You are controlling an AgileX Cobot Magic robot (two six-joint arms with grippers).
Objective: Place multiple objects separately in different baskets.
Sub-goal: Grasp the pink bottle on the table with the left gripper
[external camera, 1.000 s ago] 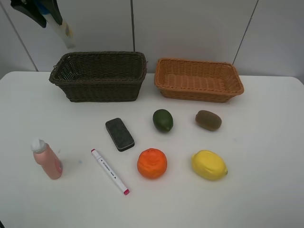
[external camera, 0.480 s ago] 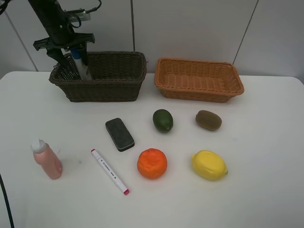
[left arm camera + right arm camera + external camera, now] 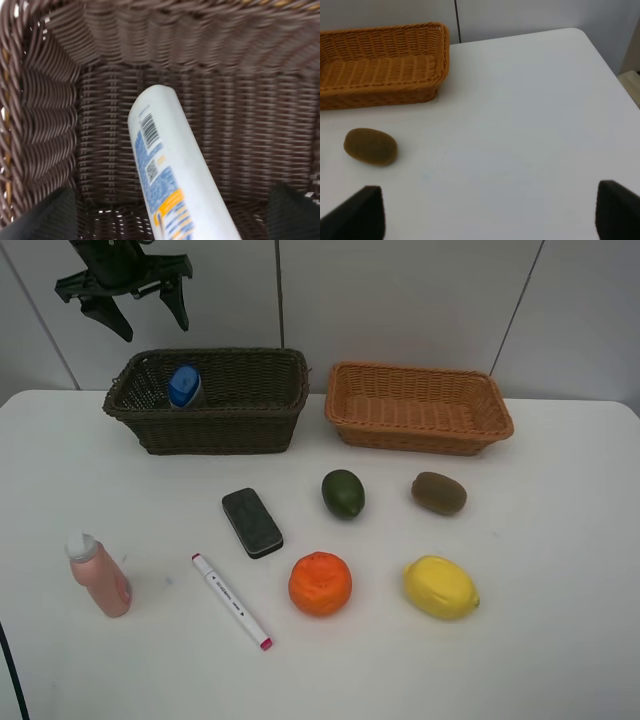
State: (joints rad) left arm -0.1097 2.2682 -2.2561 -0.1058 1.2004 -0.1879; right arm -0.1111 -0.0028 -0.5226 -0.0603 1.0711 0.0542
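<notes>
— Reporting on the left hand (image 3: 155, 330)?
— Hanging above the left end of the deep dark brown basket (image 3: 220, 428), clear of its rim. Spreading both fingers wide and gripping nothing.

— Locating the white blue-capped bottle (image 3: 184, 386)?
— Finding it inside that basket, at the left end. Leaning rather than standing straight, pointing its blue cap upward and its base toward the woven floor. Touching neither finger. Declining to say whether resting against a wall: too blurred to judge.

— Reporting on the right hand (image 3: 487, 212)?
— Showing only in its own wrist view. Standing fully released as well, holding nothing, hovering over bare counter (image 3: 560, 540) near the brown kiwi (image 3: 438, 493) and one end of the light orange-tan basket (image 3: 420, 432).

— Recording the other items?
— Finding all of them loose on the counter in front of the baskets, each apart from the next. Noting the small pink bottle (image 3: 98, 576) upright at the far left, the white pink-tipped marker (image 3: 231, 601) lying at a slant beside it, and the dark grey eraser block (image 3: 252, 523) flat between marker and dark basket. Noting the orange (image 3: 320, 583) and yellow lemon (image 3: 440, 586) in the near row, and the green fruit (image 3: 343, 493) with the kiwi behind them.
</notes>
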